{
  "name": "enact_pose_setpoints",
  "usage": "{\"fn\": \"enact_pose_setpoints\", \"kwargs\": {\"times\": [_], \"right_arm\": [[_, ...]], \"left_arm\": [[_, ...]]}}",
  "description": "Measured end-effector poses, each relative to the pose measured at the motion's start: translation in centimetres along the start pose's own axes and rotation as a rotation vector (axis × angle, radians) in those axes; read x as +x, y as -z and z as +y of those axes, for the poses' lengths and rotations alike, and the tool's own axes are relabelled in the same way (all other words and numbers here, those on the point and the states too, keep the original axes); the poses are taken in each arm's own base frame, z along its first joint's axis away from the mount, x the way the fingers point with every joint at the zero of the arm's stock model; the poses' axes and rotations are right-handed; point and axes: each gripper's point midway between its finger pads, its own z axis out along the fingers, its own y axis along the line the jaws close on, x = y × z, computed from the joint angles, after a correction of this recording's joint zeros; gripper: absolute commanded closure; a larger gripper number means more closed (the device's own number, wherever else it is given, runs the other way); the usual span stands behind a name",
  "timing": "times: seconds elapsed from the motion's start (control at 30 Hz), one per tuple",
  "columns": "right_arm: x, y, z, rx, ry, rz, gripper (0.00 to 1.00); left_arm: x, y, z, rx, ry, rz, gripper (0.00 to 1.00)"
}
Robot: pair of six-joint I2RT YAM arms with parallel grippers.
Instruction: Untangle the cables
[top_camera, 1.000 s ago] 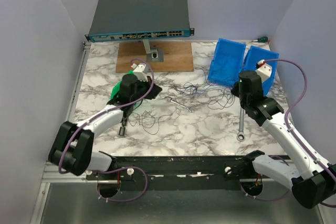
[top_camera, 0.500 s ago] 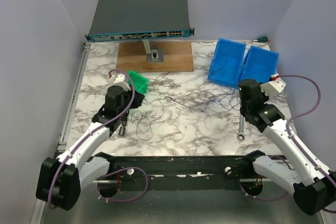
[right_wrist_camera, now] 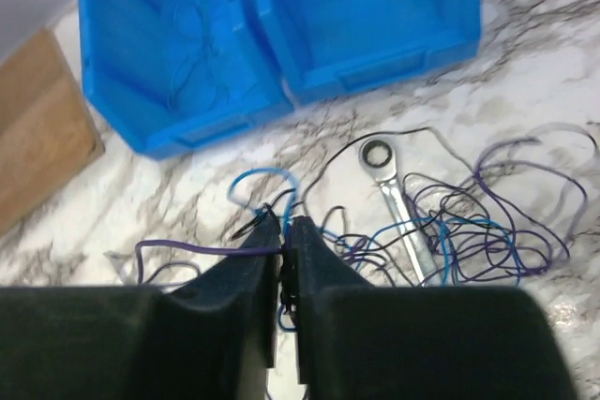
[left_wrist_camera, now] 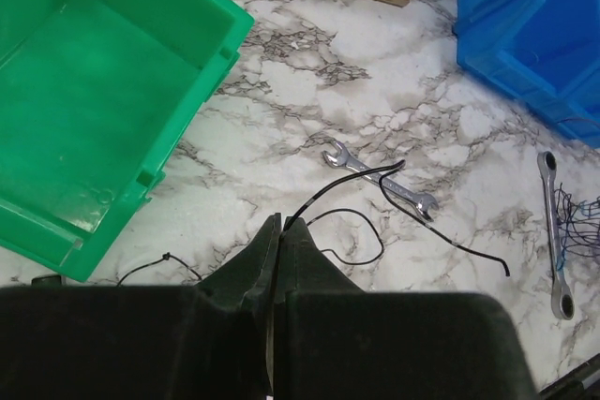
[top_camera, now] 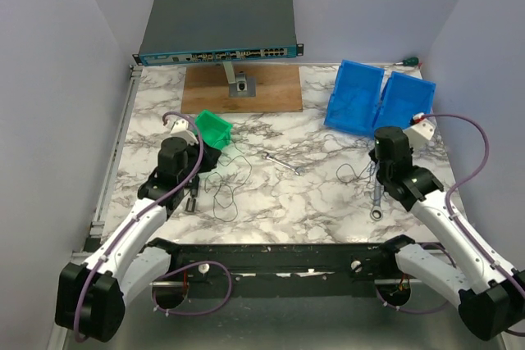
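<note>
The left gripper (left_wrist_camera: 279, 224) was clamped shut on one black cable (left_wrist_camera: 330, 191), whose loose loops lay apart at the left of the table (top_camera: 312, 194) beside the green bin (left_wrist_camera: 94, 110), so that strand looked freed. The right gripper (right_wrist_camera: 284, 224) was slightly open around strands of the blue-and-purple tangle (right_wrist_camera: 450, 231) lying over the ratchet wrench (right_wrist_camera: 396, 196) at the right; most of the untangling seemed left to do.

My left gripper (left_wrist_camera: 280, 224) is clamped tight; my right gripper (right_wrist_camera: 284, 224) is slightly open; my arms (top_camera: 135, 223) stretch forward, elbows splayed outward.
</note>
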Motion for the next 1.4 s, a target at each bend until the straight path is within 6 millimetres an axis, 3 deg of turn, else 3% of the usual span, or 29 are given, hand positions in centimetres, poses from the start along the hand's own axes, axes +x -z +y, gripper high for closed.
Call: {"fn": "enact_pose_setpoints", "kwargs": {"times": [0.03,0.07,0.17,0.3,0.57,0.67,0.83,0.9,0.97,1.07,1.1,1.4], "right_arm": [[0.7,-0.1,0.3,-0.018,0.020,0.023,0.24],[1.3,-0.2,0.8,-0.045,0.039,0.052,0.13],[2.8,-0.2,2.2,-0.122,0.103,0.121,0.00],[4.6,0.3,4.5,-0.261,0.174,0.207,0.00],[6.8,1.3,9.3,-0.516,0.222,0.313,0.00],[7.7,1.3,11.0,-0.582,0.214,0.332,0.00],[11.2,1.3,12.3,-0.672,0.212,0.385,0.00],[12.8,1.4,12.1,-0.690,0.216,0.408,0.00],[14.1,1.6,12.0,-0.712,0.212,0.426,0.00],[15.4,2.3,12.3,-0.753,0.199,0.436,0.00],[15.7,2.6,12.6,-0.770,0.195,0.437,0.00],[17.0,4.7,14.9,-0.883,0.171,0.438,0.00]], "left_arm": [[-0.3,0.1,-0.3,0.005,-0.007,-0.001,1.00],[-0.4,0.2,-0.6,0.009,-0.014,0.004,1.00],[-0.3,0.6,-0.9,0.009,-0.024,0.022,0.99],[1.2,1.5,-0.5,-0.018,-0.027,0.086,0.86],[3.5,4.7,-0.6,-0.092,-0.039,0.200,0.86],[4.6,5.8,-0.7,-0.114,-0.021,0.225,0.92],[6.3,6.9,0.3,-0.186,0.023,0.258,0.93],[7.2,7.0,1.2,-0.228,0.044,0.276,0.83],[8.1,7.3,2.1,-0.269,0.063,0.299,0.61],[8.8,7.7,3.1,-0.328,0.082,0.319,0.08],[8.8,7.8,3.3,-0.341,0.089,0.318,0.02],[8.1,10.0,4.9,-0.456,0.364,0.161,0.01]]}}
